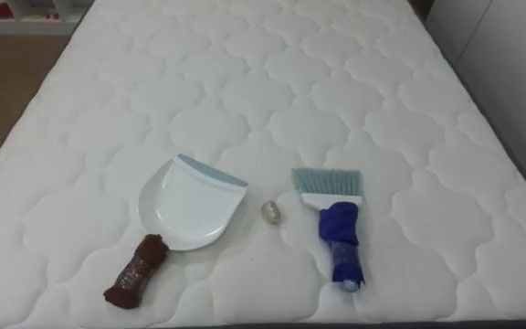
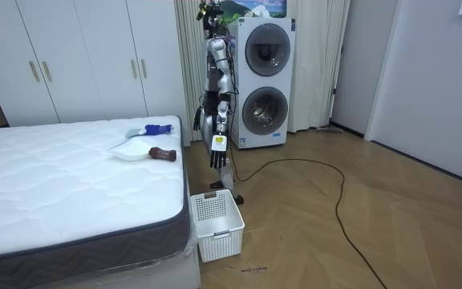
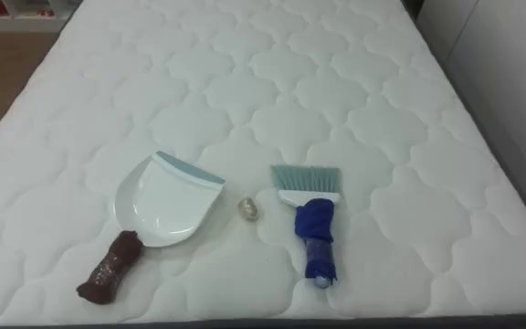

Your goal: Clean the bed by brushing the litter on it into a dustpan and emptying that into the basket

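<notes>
Lying on mattress (image 1: 336, 73), white dustpan (image 1: 190, 206), small scrap (image 1: 272, 212) between, blue-handled brush (image 1: 331, 215)

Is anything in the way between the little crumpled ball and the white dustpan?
Nothing I can see. The crumpled ball lies close beside the dustpan, with just a bare strip of mattress between them. The brush is on the ball's other side, out of that path.

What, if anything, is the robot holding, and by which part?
Nothing: its left hand hangs empty, and the white plastic dustpan and blue-handled brush lie untouched on the white quilted mattress.
</notes>
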Available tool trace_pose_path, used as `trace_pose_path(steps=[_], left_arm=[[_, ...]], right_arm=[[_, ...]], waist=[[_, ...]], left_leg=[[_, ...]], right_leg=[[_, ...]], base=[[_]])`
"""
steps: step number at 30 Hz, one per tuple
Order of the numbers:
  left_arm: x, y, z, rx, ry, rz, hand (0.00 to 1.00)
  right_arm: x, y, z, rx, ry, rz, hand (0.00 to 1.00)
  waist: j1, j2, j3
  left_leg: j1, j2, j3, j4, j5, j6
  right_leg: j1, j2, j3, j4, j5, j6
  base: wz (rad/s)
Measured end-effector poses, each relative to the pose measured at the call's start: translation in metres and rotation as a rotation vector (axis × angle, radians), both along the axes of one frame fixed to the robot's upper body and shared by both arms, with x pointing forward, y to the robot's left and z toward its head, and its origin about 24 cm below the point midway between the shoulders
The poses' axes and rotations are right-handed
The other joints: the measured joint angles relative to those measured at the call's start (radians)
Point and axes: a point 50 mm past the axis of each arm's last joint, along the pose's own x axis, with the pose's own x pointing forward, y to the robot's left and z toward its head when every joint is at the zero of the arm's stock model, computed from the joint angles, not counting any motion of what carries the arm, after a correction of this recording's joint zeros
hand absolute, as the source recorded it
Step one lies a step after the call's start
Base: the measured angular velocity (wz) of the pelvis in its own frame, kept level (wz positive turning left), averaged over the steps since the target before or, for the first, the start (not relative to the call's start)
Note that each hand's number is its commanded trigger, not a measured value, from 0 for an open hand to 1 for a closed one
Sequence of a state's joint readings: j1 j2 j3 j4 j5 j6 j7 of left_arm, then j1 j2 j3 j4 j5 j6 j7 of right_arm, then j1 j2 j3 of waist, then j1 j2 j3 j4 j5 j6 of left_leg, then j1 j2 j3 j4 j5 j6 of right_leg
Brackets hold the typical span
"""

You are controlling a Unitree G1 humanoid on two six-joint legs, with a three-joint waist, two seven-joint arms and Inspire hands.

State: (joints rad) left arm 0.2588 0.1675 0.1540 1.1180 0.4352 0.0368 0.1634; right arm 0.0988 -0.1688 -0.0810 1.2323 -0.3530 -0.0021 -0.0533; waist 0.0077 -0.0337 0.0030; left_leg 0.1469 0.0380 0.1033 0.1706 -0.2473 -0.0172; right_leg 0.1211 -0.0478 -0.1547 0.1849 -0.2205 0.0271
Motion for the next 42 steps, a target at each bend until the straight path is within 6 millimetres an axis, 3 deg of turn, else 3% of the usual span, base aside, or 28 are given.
trace_pose_path(steps=[14,20,26,28,34,42], left_arm=[[0.001,0.0,0.0,0.008,-0.006,0.008,0.0],[0.014,0.004,0.004,0.091,-0.094,0.045,0.0],[0.049,0.014,0.021,0.208,-0.359,0.11,0.0],[0.072,0.018,0.034,0.25,-0.507,0.134,0.0],[0.114,0.016,0.065,0.315,-0.804,0.118,0.0],[0.143,-0.001,0.087,0.278,-0.996,0.027,0.0]], right_arm=[[0.0,0.0,0.0,-0.01,-0.023,-0.035,0.0],[0.001,0.003,0.0,-0.028,-0.05,-0.046,0.0],[0.005,0.001,0.002,-0.029,-0.106,-0.078,0.0],[0.007,0.001,0.002,-0.024,-0.118,-0.08,0.0],[0.012,0.003,0.003,0.005,-0.157,-0.069,0.0],[0.015,0.007,0.003,0.048,-0.183,-0.052,0.0]], waist=[[0.015,-0.001,-0.0008],[0.016,-0.004,-0.0025],[0.027,-0.003,-0.0053],[0.027,-0.004,-0.005],[0.02,0.0,-0.0046],[0.018,0.002,-0.0037]], left_leg=[[-0.003,-0.002,-0.011,0.001,0.0,0.0],[-0.007,-0.004,-0.023,0.005,0.0,0.0],[-0.014,-0.004,-0.032,0.016,0.0,0.0],[-0.019,-0.004,-0.038,0.018,0.0,0.0],[-0.019,-0.005,-0.043,0.018,0.0,0.0],[-0.027,-0.006,-0.05,0.018,0.0,0.0]], right_leg=[[0.005,-0.001,-0.011,-0.002,0.0,0.0],[0.006,-0.002,-0.019,-0.002,0.0,0.0],[0.003,-0.002,-0.024,0.0,0.0,0.0],[0.005,-0.003,-0.03,0.001,0.0,0.0],[0.006,-0.004,-0.035,-0.001,0.0,0.0],[-0.001,-0.004,-0.038,-0.001,0.001,0.0]], base=[[0.02],[0.05],[0.04],[0.07],[0.02],[0.01]])
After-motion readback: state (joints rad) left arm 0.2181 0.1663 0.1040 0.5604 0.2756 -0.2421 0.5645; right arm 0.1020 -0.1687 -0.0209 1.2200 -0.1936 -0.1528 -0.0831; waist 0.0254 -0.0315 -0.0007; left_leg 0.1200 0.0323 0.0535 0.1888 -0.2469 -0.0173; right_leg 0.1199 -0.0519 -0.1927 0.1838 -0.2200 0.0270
